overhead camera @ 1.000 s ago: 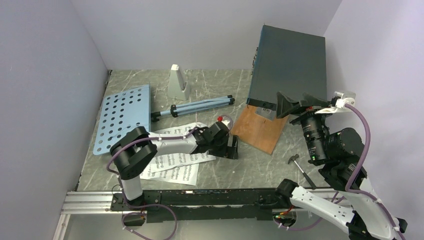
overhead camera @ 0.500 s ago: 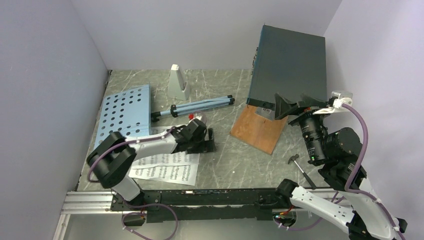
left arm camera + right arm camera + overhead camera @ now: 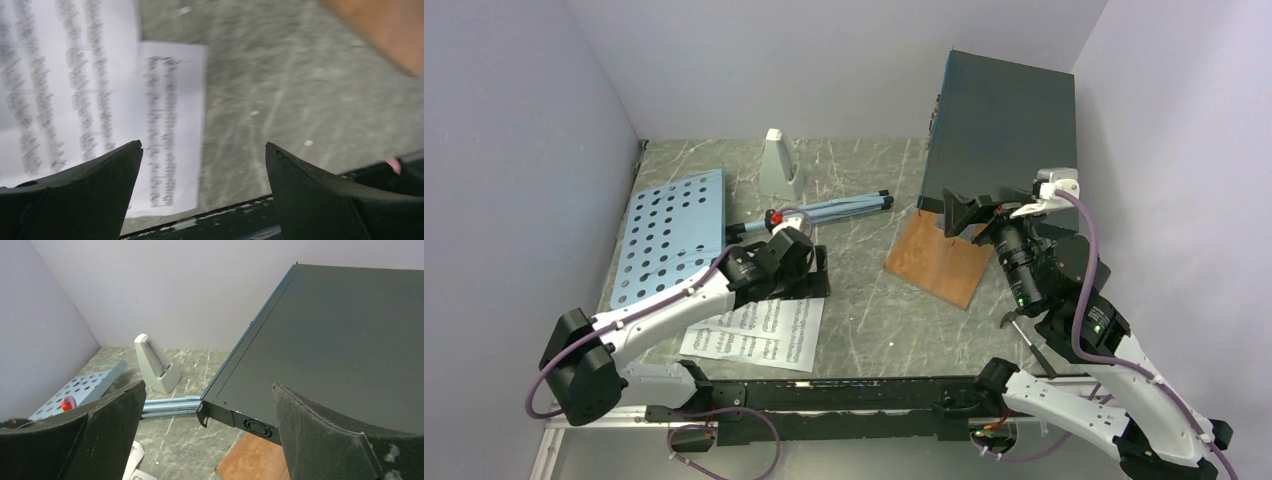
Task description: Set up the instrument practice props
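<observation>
The light blue perforated music stand (image 3: 669, 235) lies flat at the left, its folded tripod legs (image 3: 834, 208) stretched toward the middle. The grey-white pyramid metronome (image 3: 776, 165) stands upright behind it and also shows in the right wrist view (image 3: 155, 362). The white sheet-music pages (image 3: 759, 330) lie flat near the front edge, and also show in the left wrist view (image 3: 75, 90). My left gripper (image 3: 809, 282) is open and empty, low over the pages' right edge (image 3: 203, 146). My right gripper (image 3: 969, 212) is open and empty, raised in front of the dark box (image 3: 208, 386).
A big dark box (image 3: 1004, 135) leans at the back right on a wooden board (image 3: 939, 262). A small hammer (image 3: 1024, 335) lies near the right arm. Walls close in the table at the left, back and right. A black rail (image 3: 844, 392) runs along the front edge.
My left arm has drawn back to the left, its gripper moving from the table's middle to the pages' right edge. My right gripper has shifted left, toward the box's lower corner.
</observation>
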Robot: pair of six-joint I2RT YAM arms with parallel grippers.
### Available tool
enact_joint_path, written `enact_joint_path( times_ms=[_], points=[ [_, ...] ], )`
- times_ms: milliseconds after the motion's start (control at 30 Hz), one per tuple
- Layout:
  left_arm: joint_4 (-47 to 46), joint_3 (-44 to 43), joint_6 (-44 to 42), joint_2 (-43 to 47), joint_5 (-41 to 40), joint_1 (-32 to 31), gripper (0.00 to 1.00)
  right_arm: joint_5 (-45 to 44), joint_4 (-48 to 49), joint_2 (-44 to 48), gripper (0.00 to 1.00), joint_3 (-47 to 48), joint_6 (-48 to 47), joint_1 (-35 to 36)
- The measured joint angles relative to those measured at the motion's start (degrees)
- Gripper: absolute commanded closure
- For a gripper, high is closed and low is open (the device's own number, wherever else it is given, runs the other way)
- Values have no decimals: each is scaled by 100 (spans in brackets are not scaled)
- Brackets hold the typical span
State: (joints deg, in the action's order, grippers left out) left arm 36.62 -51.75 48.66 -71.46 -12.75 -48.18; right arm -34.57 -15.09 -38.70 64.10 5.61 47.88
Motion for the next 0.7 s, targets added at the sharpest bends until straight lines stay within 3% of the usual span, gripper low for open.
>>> enact_joint_path(
  times_ms=[133, 367, 500, 700],
  points=[
    [-494, -481, -293, -376, 730, -35, 1, 44, -68, -24, 0, 0, 7, 0],
    [-778, -1679, -444, -2424, 962, -647, 1, 39, -133, 85, 0, 0, 52, 0],
    [-688, -1694, -393, -3049, 872, -848, 1, 39, -164, 90, 0, 0, 61, 0],
    [-400, -1338, -131, -3110, 398, -774, 1, 35, -160, 105, 0, 0, 57, 0]
  ],
)
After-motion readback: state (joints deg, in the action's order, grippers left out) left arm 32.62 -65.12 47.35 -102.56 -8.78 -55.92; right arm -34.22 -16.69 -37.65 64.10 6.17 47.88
